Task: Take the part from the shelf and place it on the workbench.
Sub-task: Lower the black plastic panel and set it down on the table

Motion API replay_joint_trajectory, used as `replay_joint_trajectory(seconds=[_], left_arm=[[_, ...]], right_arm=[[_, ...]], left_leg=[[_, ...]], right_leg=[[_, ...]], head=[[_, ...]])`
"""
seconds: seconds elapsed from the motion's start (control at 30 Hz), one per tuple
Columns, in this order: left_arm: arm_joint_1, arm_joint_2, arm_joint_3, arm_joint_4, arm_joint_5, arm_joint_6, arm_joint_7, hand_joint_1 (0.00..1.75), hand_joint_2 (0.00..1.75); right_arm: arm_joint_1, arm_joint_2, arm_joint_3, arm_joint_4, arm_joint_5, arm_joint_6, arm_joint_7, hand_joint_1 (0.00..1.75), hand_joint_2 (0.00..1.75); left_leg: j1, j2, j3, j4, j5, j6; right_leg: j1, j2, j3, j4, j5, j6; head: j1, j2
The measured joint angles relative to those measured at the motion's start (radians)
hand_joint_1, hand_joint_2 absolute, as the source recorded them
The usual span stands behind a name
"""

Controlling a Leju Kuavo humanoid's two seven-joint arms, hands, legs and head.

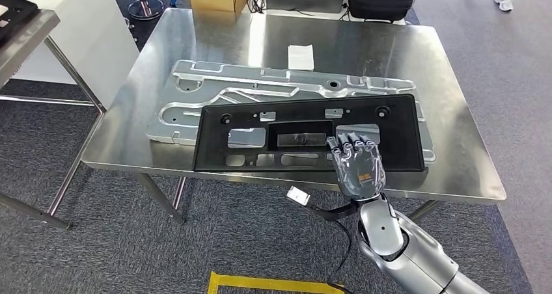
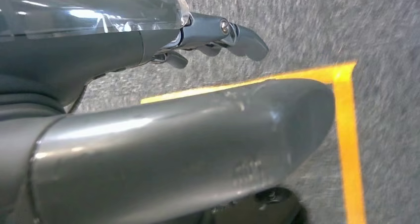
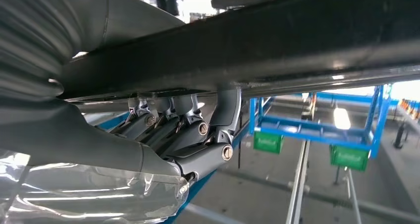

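Silver metal sheet on steel table point(image 1: 195, 40): black plastic part point(image 1: 306, 134) held above it, near front edge. Right hand point(image 1: 357, 165) gripping part's front edge, fingers point(image 3: 198, 130) curled over top, thumb underneath. Left hand point(image 2: 163, 135) hanging above grey carpet point(image 2: 297, 30) and yellow tape point(image 2: 346, 135), fingers loosely apart, grasping nothing. White paper point(image 1: 300, 56) further back on table.

Black part point(image 1: 306, 136) held above workbench point(image 1: 455, 99)

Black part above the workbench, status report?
Right hand grips black part at its near edge. Part is held above silver panel on workbench. Left hand hangs over carpet, holding nothing.
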Motion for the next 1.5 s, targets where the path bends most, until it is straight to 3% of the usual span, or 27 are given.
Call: replay_joint_trajectory(seconds=[0.07, 0.1, 0.13, 0.2, 0.23, 0.27, 0.33, 0.4, 0.53, 0.57, 0.6, 0.67, 0.73, 0.8, 0.9, 0.97, 1.03, 1.07, 1.1, 1.13, 1.2, 1.23, 1.3, 1.4, 1.43, 1.5], left_arm=[[0.001, 0.000, 0.000, 0.000, 0.001, 0.000, -0.001, 0.00, 0.00], [0.002, 0.000, 0.000, 0.000, 0.002, 0.000, -0.001, 0.00, 0.00], [0.003, 0.000, 0.000, 0.000, 0.002, 0.000, -0.001, 0.00, 0.00], [0.005, -0.003, 0.000, 0.002, 0.003, 0.000, -0.001, 0.00, 0.00], [0.004, -0.004, 0.001, 0.003, 0.005, 0.000, -0.001, 0.00, 0.00], [0.004, -0.005, 0.001, 0.004, 0.007, 0.001, 0.000, 0.00, 0.00], [0.002, -0.003, 0.001, 0.005, 0.008, 0.002, 0.002, 0.00, 0.00], [0.001, 0.001, 0.002, 0.005, 0.008, 0.003, 0.002, 0.00, 0.00], [0.001, 0.003, 0.004, 0.005, 0.008, 0.000, 0.002, 0.00, 0.00], [0.002, 0.004, 0.005, 0.005, 0.008, 0.000, 0.002, 0.00, 0.00], [0.003, 0.004, 0.005, 0.005, 0.008, 0.000, 0.002, 0.00, 0.00], [0.004, 0.006, 0.006, 0.005, 0.008, 0.000, 0.002, 0.00, 0.00], [0.003, 0.007, 0.007, 0.005, 0.008, 0.001, 0.003, 0.00, 0.00], [0.004, 0.008, 0.008, 0.005, 0.008, 0.002, 0.003, 0.00, 0.00], [0.006, 0.007, 0.009, 0.005, 0.008, 0.003, 0.003, 0.00, 0.00], [0.003, 0.008, 0.010, 0.005, 0.008, 0.003, 0.002, 0.00, 0.00], [0.002, 0.008, 0.013, 0.005, 0.008, 0.005, 0.001, 0.00, 0.00], [0.003, 0.008, 0.015, 0.005, 0.008, 0.005, 0.001, 0.00, 0.00], [0.003, 0.008, 0.016, 0.005, 0.009, 0.006, 0.001, 0.00, 0.00], [0.003, 0.008, 0.017, 0.005, 0.009, 0.007, 0.001, 0.00, 0.00], [0.003, 0.008, 0.020, 0.005, 0.012, 0.009, 0.001, 0.00, 0.00], [0.002, 0.008, 0.021, 0.005, 0.014, 0.009, 0.001, 0.00, 0.00], [0.001, 0.008, 0.024, 0.005, 0.018, 0.009, 0.001, 0.00, 0.00], [0.000, 0.009, 0.026, 0.005, 0.019, 0.010, -0.001, 0.00, 0.00], [-0.001, 0.010, 0.026, 0.005, 0.020, 0.011, -0.001, 0.00, 0.00], [-0.002, 0.010, 0.027, 0.005, 0.020, 0.012, -0.002, 0.00, 0.00]], right_arm=[[-0.007, -0.020, 0.023, -0.010, 0.000, 0.000, 0.018, 1.75, 1.75], [-0.008, -0.027, 0.032, -0.013, 0.000, 0.000, 0.022, 1.75, 1.75], [-0.008, -0.034, 0.040, -0.016, 0.000, -0.001, 0.022, 1.75, 1.75], [-0.009, -0.041, 0.049, -0.020, 0.000, -0.004, 0.011, 1.75, 1.75], [-0.006, -0.042, 0.050, -0.021, 0.000, -0.007, -0.001, 1.75, 1.75], [-0.002, -0.043, 0.049, -0.022, 0.000, -0.010, -0.016, 1.75, 1.75], [0.008, -0.042, 0.045, -0.023, 0.000, -0.013, -0.042, 1.75, 1.75], [0.017, -0.038, 0.038, -0.024, 0.000, -0.016, -0.062, 1.75, 1.75], [0.044, -0.025, 0.008, -0.024, 0.000, -0.024, -0.105, 1.75, 1.75], [0.053, -0.022, 0.001, -0.024, 0.000, -0.025, -0.113, 1.75, 1.75], [0.061, -0.019, -0.006, -0.024, 0.000, -0.027, -0.121, 1.75, 1.75], [0.077, -0.013, -0.026, -0.024, 0.000, -0.029, -0.137, 1.75, 1.75], [0.090, -0.007, -0.052, -0.023, 0.000, -0.032, -0.151, 1.75, 1.75], [0.099, -0.003, -0.074, -0.023, 0.000, -0.035, -0.159, 1.75, 1.75], [0.107, 0.002, -0.094, -0.024, 0.000, -0.037, -0.167, 1.75, 1.75], [0.112, 0.003, -0.108, -0.024, 0.000, -0.040, -0.176, 1.75, 1.75], [0.121, 0.006, -0.120, -0.023, 0.000, -0.041, -0.190, 1.75, 1.75], [0.128, 0.008, -0.126, -0.022, 0.000, -0.042, -0.199, 1.75, 1.75], [0.136, 0.012, -0.132, -0.021, 0.000, -0.042, -0.208, 1.75, 1.75], [0.142, 0.016, -0.139, -0.020, 0.000, -0.043, -0.218, 1.75, 1.75], [0.150, 0.023, -0.154, -0.019, 0.000, -0.045, -0.232, 1.75, 1.75], [0.151, 0.027, -0.162, -0.018, 0.000, -0.048, -0.236, 1.75, 1.75], [0.155, 0.036, -0.176, -0.016, 0.000, -0.051, -0.243, 1.75, 1.75], [0.166, 0.054, -0.196, -0.014, 0.000, -0.052, -0.262, 1.75, 1.75], [0.168, 0.058, -0.203, -0.014, 0.000, -0.051, -0.267, 1.75, 1.75], [0.170, 0.067, -0.215, -0.011, 0.000, -0.051, -0.271, 1.75, 1.75]], left_leg=[[-0.002, -0.004, 0.027, 0.000, -0.022, 0.001], [-0.003, -0.006, 0.043, 0.000, -0.034, 0.001], [-0.004, -0.008, 0.061, 0.000, -0.046, 0.000], [-0.007, -0.011, 0.085, 0.000, -0.068, -0.006], [-0.007, -0.013, 0.091, -0.001, -0.076, -0.011], [-0.008, -0.014, 0.094, 0.000, -0.081, -0.017], [-0.009, -0.014, 0.099, 0.003, -0.083, -0.027], [-0.011, -0.010, 0.084, 0.046, -0.092, -0.036], [0.001, -0.003, -0.040, 0.248, -0.179, -0.058], [0.003, -0.002, -0.062, 0.265, -0.179, -0.062], [0.005, -0.001, -0.068, 0.248, -0.155, -0.064], [0.008, 0.001, -0.037, 0.129, -0.058, -0.065], [0.005, 0.002, -0.004, 0.025, -0.010, -0.057], [0.000, 0.003, 0.002, 0.003, -0.013, -0.044], [0.005, 0.004, 0.012, -0.011, -0.001, -0.023], [0.007, 0.004, 0.020, -0.019, 0.000, -0.013], [0.007, 0.004, 0.024, -0.019, -0.006, -0.008], [0.006, 0.003, 0.028, -0.018, -0.010, -0.007], [0.006, 0.002, 0.033, -0.018, -0.015, -0.008], [0.006, 0.001, 0.040, -0.018, -0.021, -0.009], [0.005, 0.000, 0.055, -0.017, -0.034, -0.015], [0.003, 0.000, 0.059, -0.015, -0.041, -0.020], [0.000, 0.000, 0.061, -0.014, -0.049, -0.032], [0.000, 0.002, 0.067, -0.007, -0.065, -0.049], [0.000, 0.002, 0.058, 0.018, -0.079, -0.054], [0.002, 0.003, 0.001, 0.131, -0.125, -0.060]], right_leg=[[0.000, 0.000, -0.051, 0.026, -0.030, -0.001], [0.001, 0.000, -0.056, -0.005, -0.013, -0.004], [0.003, 0.000, -0.053, -0.058, 0.028, -0.010], [0.012, -0.001, -0.037, -0.178, 0.150, -0.028], [0.017, 0.000, -0.033, -0.213, 0.193, -0.035], [0.021, 0.000, -0.032, -0.231, 0.214, -0.042], [0.019, 0.000, -0.020, -0.240, 0.210, -0.052], [0.012, -0.001, 0.005, -0.255, 0.201, -0.064], [0.009, -0.004, 0.037, -0.263, 0.179, -0.074], [0.009, -0.003, 0.043, -0.262, 0.172, -0.073], [0.008, -0.002, 0.050, -0.260, 0.165, -0.071], [0.007, 0.000, 0.067, -0.257, 0.150, -0.065], [0.008, 0.000, 0.077, -0.253, 0.138, -0.055], [0.009, 0.000, 0.077, -0.251, 0.132, -0.044], [0.009, 0.000, 0.072, -0.232, 0.112, -0.029], [0.006, -0.001, 0.026, -0.138, 0.064, -0.022], [0.002, -0.001, -0.051, -0.005, 0.017, -0.016], [0.000, -0.002, -0.078, 0.032, 0.016, -0.015], [-0.001, -0.002, -0.088, 0.034, 0.033, -0.014], [-0.002, -0.003, -0.077, -0.003, 0.069, -0.015], [-0.002, -0.005, -0.022, -0.134, 0.149, -0.020], [0.000, -0.006, 0.003, -0.191, 0.170, -0.023], [0.006, -0.005, 0.023, -0.238, 0.171, -0.031], [0.002, -0.002, 0.035, -0.248, 0.161, -0.046], [-0.001, -0.003, 0.042, -0.252, 0.158, -0.051], [-0.002, -0.005, 0.056, -0.255, 0.150, -0.061]], head=[[0.000, 0.000], [0.000, 0.000], [0.001, 0.000], [-0.001, 0.000], [-0.003, 0.000], [-0.004, 0.000], [-0.006, 0.000], [-0.008, 0.000], [-0.011, 0.000], [-0.012, 0.000], [-0.012, 0.000], [-0.012, 0.000], [-0.012, 0.000], [-0.011, 0.000], [-0.008, 0.000], [-0.004, 0.000], [-0.001, 0.000], [-0.001, 0.000], [-0.001, 0.000], [-0.001, 0.000], [-0.001, 0.000], [0.000, 0.000], [0.000, 0.000], [-0.001, 0.000], [-0.003, 0.000], [-0.007, 0.000]])
